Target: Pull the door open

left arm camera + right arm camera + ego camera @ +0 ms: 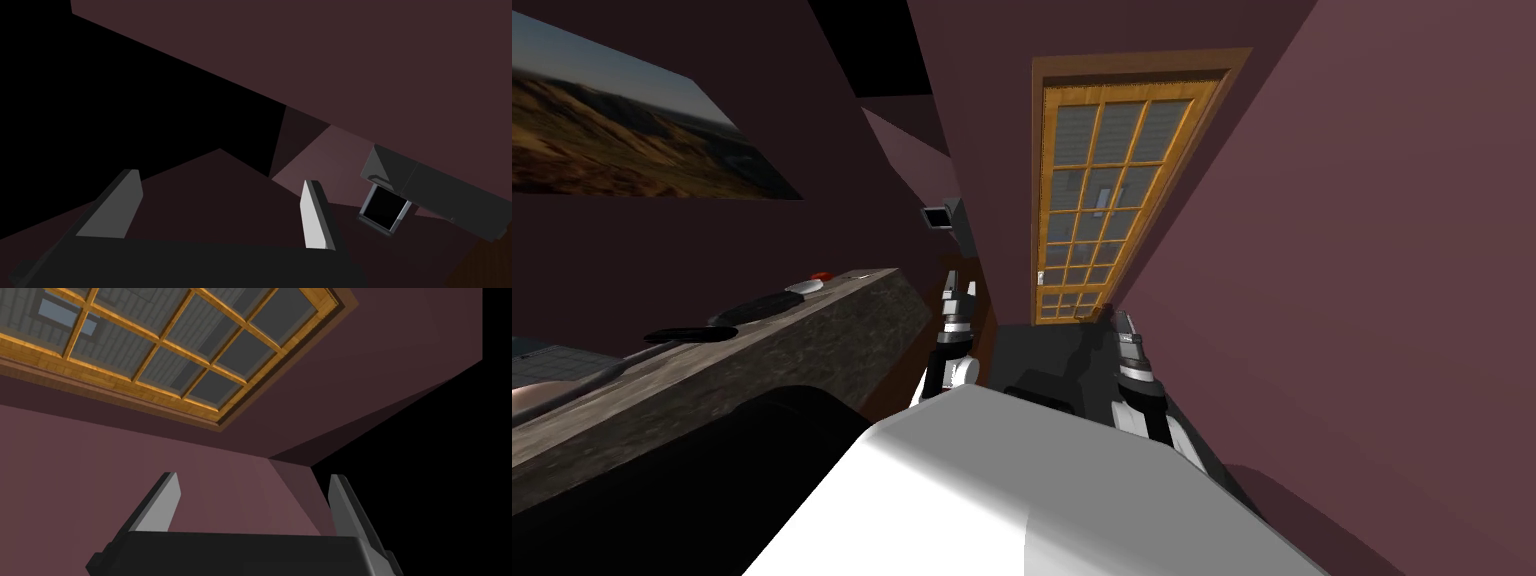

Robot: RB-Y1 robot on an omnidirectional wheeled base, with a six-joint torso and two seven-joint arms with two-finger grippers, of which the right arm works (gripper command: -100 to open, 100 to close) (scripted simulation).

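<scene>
Three views: we read the head, left wrist and right wrist in turn.
Head view, door (1102,200): a wooden grid of many panes stood shut in its casing at the far end of a narrow passage, well apart from us.
Head view, handle (1039,279): we took a small pale fitting on the door's edge for it, and no finger touched it.
Head view, arms: the left gripper (959,290) and right gripper (1119,322) were held low and forward, short of the door. A dark mottled counter (812,330) ran along our left.
Left wrist view: the fingers stood wide apart with nothing between them. They faced a maroon wall (350,50) and a small dark box (382,210) mounted on it.
Right wrist view: these fingers were likewise spread and empty. They were aimed at the wall beside a corner of the door's panes, which were drawn large here and small in the head view.
Progress: we judged nothing done. Approach, grasp and pull were all left.
</scene>
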